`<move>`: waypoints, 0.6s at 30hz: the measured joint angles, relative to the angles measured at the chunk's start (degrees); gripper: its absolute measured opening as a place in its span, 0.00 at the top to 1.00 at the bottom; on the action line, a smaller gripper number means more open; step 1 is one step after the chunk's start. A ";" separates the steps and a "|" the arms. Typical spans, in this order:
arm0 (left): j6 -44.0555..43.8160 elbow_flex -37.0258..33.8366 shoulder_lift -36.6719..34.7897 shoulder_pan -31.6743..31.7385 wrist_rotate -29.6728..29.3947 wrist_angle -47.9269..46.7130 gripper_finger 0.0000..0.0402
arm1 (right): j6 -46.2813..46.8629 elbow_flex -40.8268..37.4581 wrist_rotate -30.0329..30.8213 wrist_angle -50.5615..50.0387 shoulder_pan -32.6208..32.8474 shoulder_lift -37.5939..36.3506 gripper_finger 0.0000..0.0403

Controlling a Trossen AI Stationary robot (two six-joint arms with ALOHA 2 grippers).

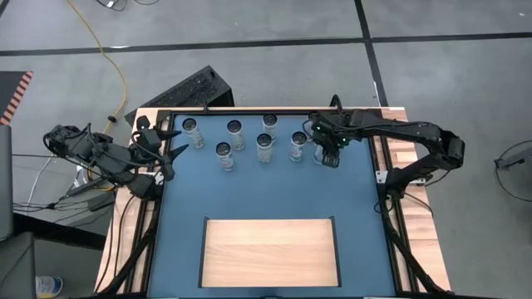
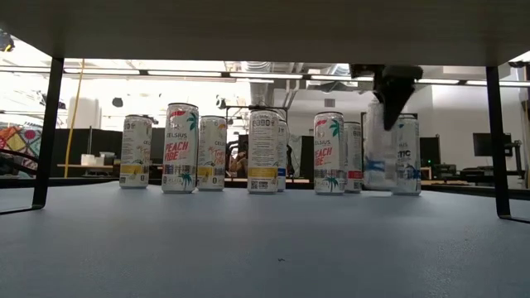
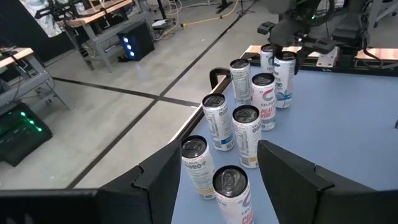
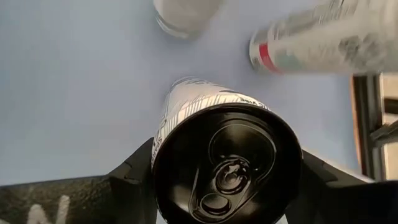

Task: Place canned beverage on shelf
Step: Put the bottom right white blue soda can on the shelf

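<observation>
Several slim beverage cans stand upright on their bases in a loose row on the far part of the blue table (image 1: 249, 191). My right gripper (image 1: 330, 155) is at the right end of that row, shut on one can (image 4: 224, 162), whose dark top with its pull tab fills the right wrist view. The shelf (image 1: 270, 249), a pale wooden panel, stands raised on black legs above the table's near middle. My left gripper (image 1: 173, 141) waits open at the far left edge, level, pointing along the row of cans (image 3: 245, 134). My right gripper pinches the can's upper wall (image 4: 163, 146), just under the rim, between its two fingers, one on each side. The fingers come steeply from above, pointing down. The can stays upright (image 2: 378, 153); whether its base is off the table I cannot tell.
Another can (image 2: 407, 155) stands close beside the held one, and more cans (image 1: 298, 145) follow toward the left. A dark frame (image 1: 378, 178) borders the blue surface, with wooden strips (image 1: 407, 166) outside it. Bare blue surface lies between the cans and the shelf.
</observation>
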 joint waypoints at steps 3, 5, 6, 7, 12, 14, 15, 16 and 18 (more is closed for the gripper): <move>0.00 0.00 0.00 0.00 0.00 0.00 0.50 | 1.02 2.64 -0.19 -1.13 1.48 0.00 0.43; -0.01 0.00 0.00 0.02 0.00 0.00 0.50 | 2.20 4.96 -0.17 -2.50 2.69 0.00 0.43; -0.02 0.00 0.00 0.00 0.01 0.00 0.50 | 2.82 6.18 -0.15 -3.31 3.32 0.00 0.43; -0.02 0.00 0.00 0.00 0.02 0.00 0.50 | 3.58 7.51 -0.03 -4.34 3.98 0.00 0.43; -0.21 0.00 0.00 0.00 0.02 0.00 0.50 | 8.48 13.95 0.06 -7.83 8.12 0.00 0.42; -0.41 0.00 0.00 0.00 0.02 0.00 0.50 | 9.71 16.56 0.07 -8.04 10.18 -0.03 0.42; -0.42 0.00 0.00 0.00 0.02 0.00 0.50 | 10.19 17.87 0.08 -8.11 11.29 -0.04 0.42; -0.46 0.00 0.00 0.01 0.02 0.00 0.50 | 10.75 19.22 0.08 -8.11 12.31 -0.04 0.42; -0.46 0.00 0.02 0.02 0.02 0.00 0.50 | 11.80 21.97 0.21 -7.44 14.47 0.16 0.42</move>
